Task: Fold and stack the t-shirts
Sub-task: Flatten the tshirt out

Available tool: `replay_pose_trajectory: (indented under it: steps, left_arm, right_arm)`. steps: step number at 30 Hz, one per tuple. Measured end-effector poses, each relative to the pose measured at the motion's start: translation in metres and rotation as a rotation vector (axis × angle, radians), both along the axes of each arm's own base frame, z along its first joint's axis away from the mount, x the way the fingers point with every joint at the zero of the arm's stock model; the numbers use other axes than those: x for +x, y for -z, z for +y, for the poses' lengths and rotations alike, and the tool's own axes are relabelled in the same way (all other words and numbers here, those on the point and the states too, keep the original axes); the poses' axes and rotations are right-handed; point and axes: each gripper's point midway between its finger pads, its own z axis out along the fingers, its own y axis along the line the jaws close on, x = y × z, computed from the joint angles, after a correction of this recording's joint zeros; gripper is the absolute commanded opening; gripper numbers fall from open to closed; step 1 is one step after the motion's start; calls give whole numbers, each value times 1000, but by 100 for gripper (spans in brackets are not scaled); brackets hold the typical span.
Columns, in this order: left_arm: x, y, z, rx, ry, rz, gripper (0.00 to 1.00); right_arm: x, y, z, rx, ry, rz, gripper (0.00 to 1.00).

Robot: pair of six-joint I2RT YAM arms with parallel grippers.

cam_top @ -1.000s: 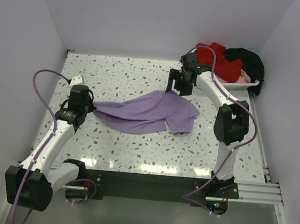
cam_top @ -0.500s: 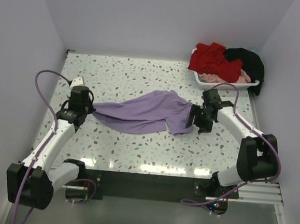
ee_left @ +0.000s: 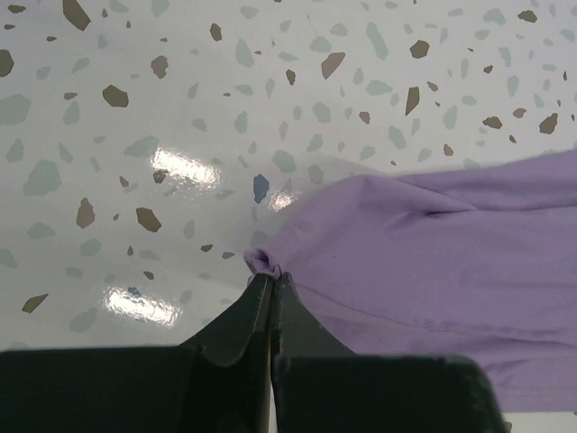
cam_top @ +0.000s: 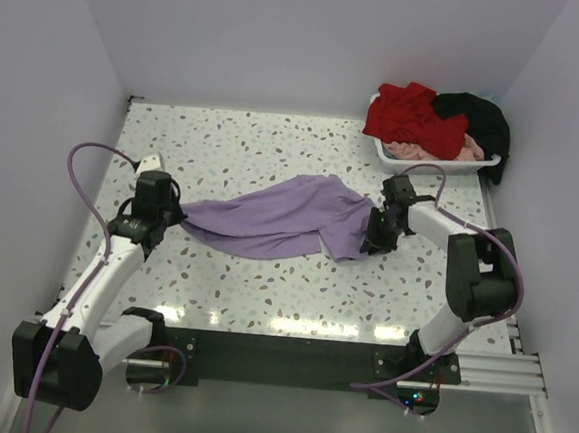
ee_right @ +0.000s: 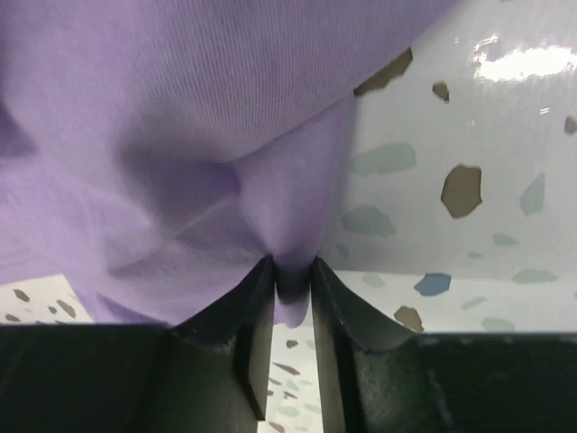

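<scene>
**Right claw closes on the shirt's free end; both ends now held**

Top view: the lavender t-shirt (cam_top: 279, 219) lies bunched in a long band across the middle of the tabletop (cam_top: 275, 145), running from 9 o'clock to 3 o'clock. The left claw (cam_top: 177, 211) stays pinched on the 9 o'clock tip, as it was a second ago. The change is on the other side. The right arm has swung down from the shirt's far edge near the tray (cam_top: 434, 168) and moved in. The right claw (cam_top: 373, 241) now sits on the cloth's 3 o'clock edge, where half a second ago it hung just beside it. The red shirt (cam_top: 408, 111), black shirt (cam_top: 478, 116) and pink shirt (cam_top: 415, 149) sit heaped in the tray at 1 o'clock, untouched.

Left wrist view: the left claw (ee_left: 271, 278) is closed tight, with a small nub of lavender cloth caught at its very tips. The rest of the shirt (ee_left: 424, 253) trails off toward 3 o'clock.

Right wrist view: the right claw (ee_right: 290, 271) is narrowed onto a fold of the shirt (ee_right: 180, 135), with the cloth filling the slim gap between its tips.

With both ends gripped, the shirt looks ready to be pulled out flat before any fold. Folding has not begun, so the task appears to be at an early stage.
</scene>
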Motion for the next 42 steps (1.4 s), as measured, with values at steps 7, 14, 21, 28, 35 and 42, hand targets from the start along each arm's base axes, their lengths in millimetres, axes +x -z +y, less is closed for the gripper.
replay_pose_trajectory:
  steps: [7, 14, 21, 28, 35, 42]
  left_arm:
    - [2, 1, -1, -2, 8, 0, 0]
    - [18, -4, 6, 41, 13, 21, 0]
    - [41, -55, 23, 110, -6, -87, 0]
    - [33, -38, 24, 129, 13, -42, 0]
    - [22, -22, 28, 161, 20, 7, 0]
    - [12, -5, 34, 181, 13, 59, 0]
  right_arm:
    - [15, -14, 0, 1, -3, -26, 0]
    - [89, -148, 0, -32, -20, -311, 19]
    - [73, -251, -25, -112, -14, -557, 61]
    - [13, -120, -27, -111, -27, -228, 62]
    - [2, -49, -23, -50, 10, -34, 62]
    - [83, -57, -17, 48, 101, -164, 60]
